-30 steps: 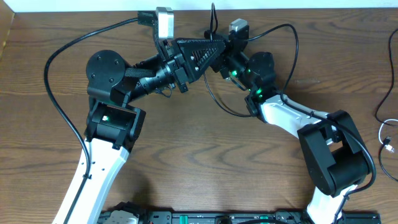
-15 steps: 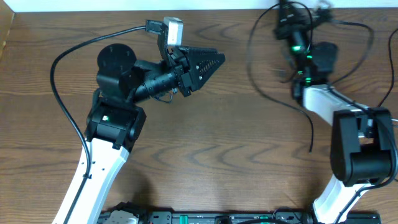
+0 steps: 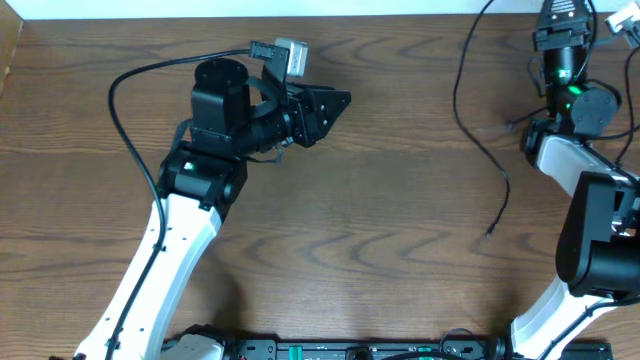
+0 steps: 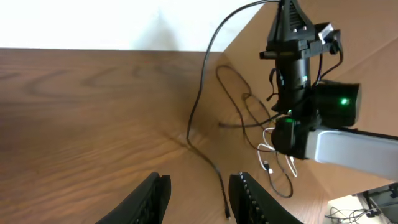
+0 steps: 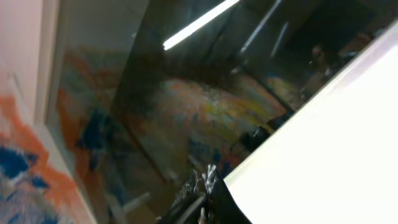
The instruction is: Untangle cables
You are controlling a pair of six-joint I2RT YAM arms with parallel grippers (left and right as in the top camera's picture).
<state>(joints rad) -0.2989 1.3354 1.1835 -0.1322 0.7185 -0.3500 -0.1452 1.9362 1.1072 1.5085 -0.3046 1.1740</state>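
**Left gripper [image 4: 200, 180] spread, right gripper [image 4: 290, 7] pinching a black cable [image 3: 457, 88]**

The left gripper hovers over the table [image 4: 93, 124], its fingers apart with nothing between them. Well to the right of its tips lies the black cable's free end. From there the cord climbs to the raised right gripper, whose fingers are pressed together on it. Farther on, beside that arm, a white cable [image 4: 266, 163] lies looped among more black cord.

Overhead cam is looking straight down, taking in the whole table [image 3: 380, 250]. Left wrist cam is sitting high, facing the far right corner, sharing the right arm [image 4: 348, 146] and black cable [image 4: 198, 93] with overhead. Right wrist cam is pointing off-table, blurry.
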